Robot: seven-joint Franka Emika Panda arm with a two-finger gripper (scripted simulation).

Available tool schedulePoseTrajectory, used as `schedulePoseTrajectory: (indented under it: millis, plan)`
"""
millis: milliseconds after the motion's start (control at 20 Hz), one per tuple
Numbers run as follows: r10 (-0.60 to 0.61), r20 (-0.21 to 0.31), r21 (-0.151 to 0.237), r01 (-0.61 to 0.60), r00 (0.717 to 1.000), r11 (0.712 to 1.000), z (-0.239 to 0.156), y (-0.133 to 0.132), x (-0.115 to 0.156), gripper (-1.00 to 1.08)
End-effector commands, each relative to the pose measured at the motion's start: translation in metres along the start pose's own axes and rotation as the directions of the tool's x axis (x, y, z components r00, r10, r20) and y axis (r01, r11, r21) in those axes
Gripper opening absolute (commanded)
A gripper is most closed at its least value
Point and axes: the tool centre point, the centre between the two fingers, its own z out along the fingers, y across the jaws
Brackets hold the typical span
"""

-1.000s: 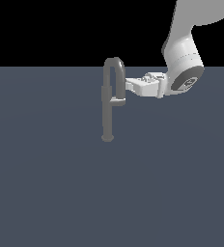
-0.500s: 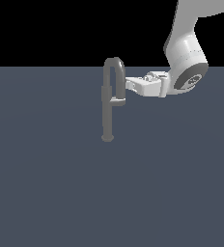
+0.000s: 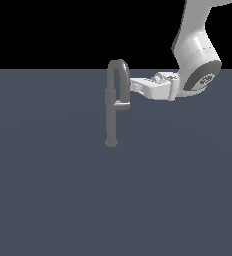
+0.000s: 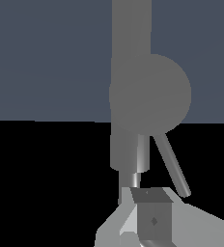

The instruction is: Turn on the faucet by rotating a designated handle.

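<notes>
Gripper at the faucet's arch

Matte-grey faucet stands upright on the slate floor; stubby handle juts toward the exterior view's right. Glossy white gripper sits beside the spout, grip unclear.

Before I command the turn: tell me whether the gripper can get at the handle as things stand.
Probably yes. The gripper sits beside the faucet, level with the spout and just above the handle; nothing lies between them.

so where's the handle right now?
Exterior view: the handle juts from the faucet post toward the view's right, just below the gripper.
</notes>
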Motion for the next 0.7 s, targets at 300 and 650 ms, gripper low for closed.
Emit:
schedulePoseTrajectory:
  millis: [300,650]
  plan:
    - [0.014,0.007,-0.006,-0.014,1.0,1.0,0.0,0.027,0.013,-1.0]
    - [0.005,0.005,-0.007,-0.005,1.0,1.0,0.0,0.037,0.02,-1.0]
